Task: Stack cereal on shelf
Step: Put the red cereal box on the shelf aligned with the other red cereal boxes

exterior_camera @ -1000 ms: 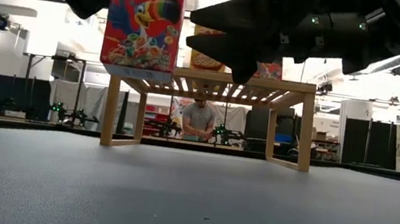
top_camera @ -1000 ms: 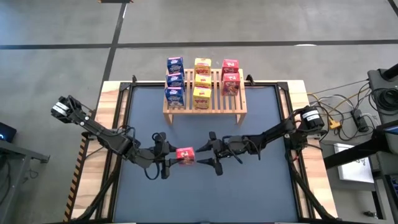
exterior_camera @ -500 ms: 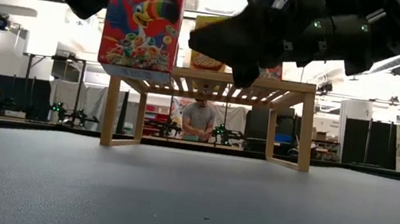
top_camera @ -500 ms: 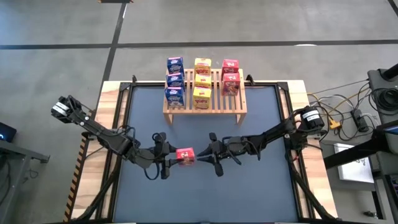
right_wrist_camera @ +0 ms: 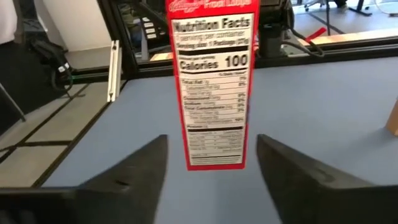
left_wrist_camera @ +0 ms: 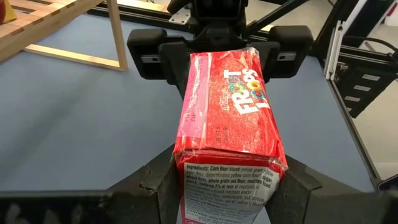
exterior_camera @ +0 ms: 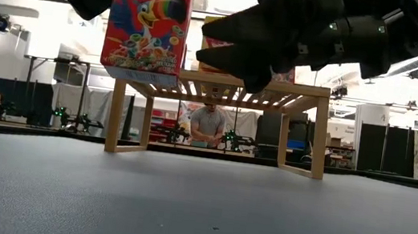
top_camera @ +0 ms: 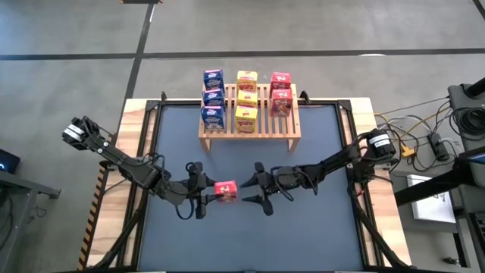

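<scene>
Red cereal box (top_camera: 225, 191) clamped in left pincer (top_camera: 203, 194); right pincer (top_camera: 254, 192) spread wide just beside it

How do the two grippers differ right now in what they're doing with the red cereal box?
The left gripper is shut on the red cereal box, holding it clear of the table; the right gripper is open and holds nothing. In the right wrist view, the right gripper's fingers stand apart, with the box's nutrition panel between and beyond them. Both hover mid-table, in front of the shelf.

Glossy printed cardboard box (left_wrist_camera: 227, 118), pale slatted wood rack (top_camera: 250, 121), matt blue-grey tabletop (top_camera: 250, 235).
</scene>
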